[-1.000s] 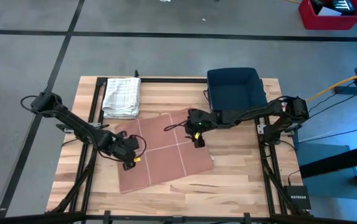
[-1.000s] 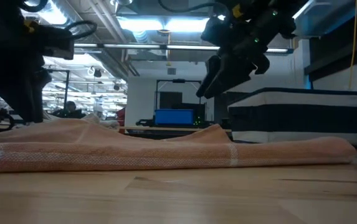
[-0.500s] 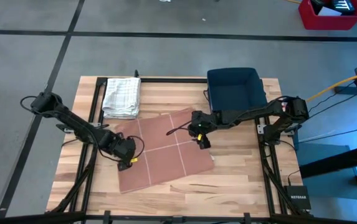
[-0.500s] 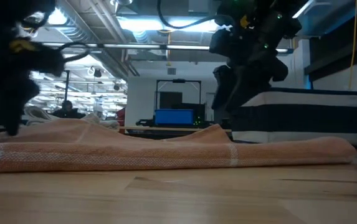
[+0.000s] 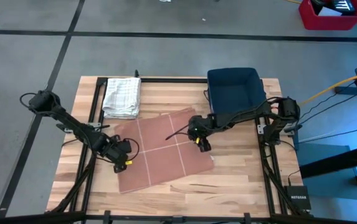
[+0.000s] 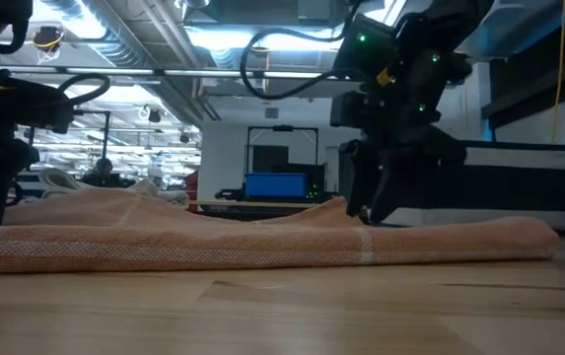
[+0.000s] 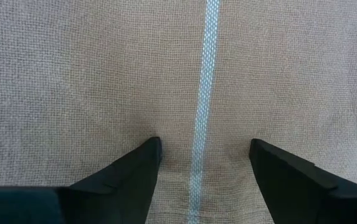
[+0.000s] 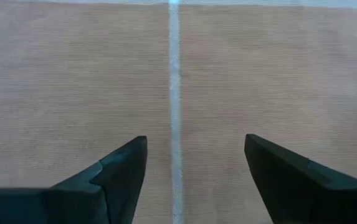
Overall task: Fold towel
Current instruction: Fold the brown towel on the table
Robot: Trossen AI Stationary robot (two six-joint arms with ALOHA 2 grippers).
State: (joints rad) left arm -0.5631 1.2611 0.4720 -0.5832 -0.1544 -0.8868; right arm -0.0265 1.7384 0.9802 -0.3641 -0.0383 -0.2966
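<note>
Overhead only, folded white towel (image 5: pixel 121 97), bin (image 5: pixel 235 89)

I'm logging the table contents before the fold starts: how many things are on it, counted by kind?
Towels: 2, the terracotta towel spread flat and a folded white checked towel.
Bins: 1, the dark blue bin.
Total: 3.
</note>
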